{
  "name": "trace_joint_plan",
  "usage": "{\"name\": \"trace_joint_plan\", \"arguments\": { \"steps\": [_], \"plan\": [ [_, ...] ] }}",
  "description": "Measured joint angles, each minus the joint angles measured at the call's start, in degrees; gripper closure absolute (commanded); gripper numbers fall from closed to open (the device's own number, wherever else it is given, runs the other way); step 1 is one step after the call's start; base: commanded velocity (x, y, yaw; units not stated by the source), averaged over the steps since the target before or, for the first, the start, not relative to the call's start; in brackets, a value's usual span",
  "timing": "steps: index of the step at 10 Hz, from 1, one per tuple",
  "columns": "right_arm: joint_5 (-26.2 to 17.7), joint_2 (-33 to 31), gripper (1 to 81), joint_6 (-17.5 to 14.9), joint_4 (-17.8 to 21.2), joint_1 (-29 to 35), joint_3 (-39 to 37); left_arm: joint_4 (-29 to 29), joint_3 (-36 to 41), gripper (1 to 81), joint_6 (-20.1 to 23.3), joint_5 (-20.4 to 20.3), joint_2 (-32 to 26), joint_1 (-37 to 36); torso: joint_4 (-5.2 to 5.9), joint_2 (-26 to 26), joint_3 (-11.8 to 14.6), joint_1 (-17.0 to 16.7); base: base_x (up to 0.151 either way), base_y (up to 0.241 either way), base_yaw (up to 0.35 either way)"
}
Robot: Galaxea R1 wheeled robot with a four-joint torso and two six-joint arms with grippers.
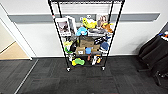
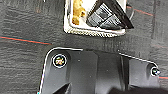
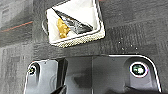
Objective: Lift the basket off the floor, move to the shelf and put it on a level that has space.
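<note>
From the head camera we face the shelf, a tall black wire rack on small casters that stands against a white wall with a grey band. At the far left a pale floor shows through a doorway. On the rack, going left to right, the upper filled tier holds framed pictures, a blue toy and a yellow toy; below are cardboard boxes and, near the bottom, a green and yellow toy. The level, the topmost wire tier, looks bare as far as we can see it. To the right a dark chair or bag sits on the carpet.

Both wrist cameras look down on the basket, which rests on the dark carpet with an orange-brown item and a dark folded object inside. The right wrist view shows the same basket apart from the arm's dark plate. We cannot tell how the jaws of either gripper stand.
</note>
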Motion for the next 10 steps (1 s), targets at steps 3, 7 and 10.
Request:
{"name": "trace_joint_plan", "arguments": {
  "steps": [3, 7, 10],
  "plan": [
    [-0.3, -0.29, 1.0, 0.01, 0.1, 1.4, -0.26, -0.49, -0.2, 1.0, 0.0, 0.66, -0.11, -0.12, 0.0, -5.86, 0.0, 3.7, 0.0, 0.0, 0.0],
    [-0.83, -0.29, 1.0, 0.55, 0.1, -0.2, -0.3, -0.66, 1.27, 1.0, 0.01, 0.93, 0.5, 0.57, 0.0, -13.88, -0.02, 8.72, 0.0, 0.0, 0.0],
    [-0.85, -0.27, 1.0, 0.65, 0.05, -0.39, -0.24, -0.71, 1.07, 1.0, 0.01, 0.95, 0.35, 0.82, 0.0, -18.88, -2.93, 11.83, 0.0, 0.0, 0.0]
  ]
}}
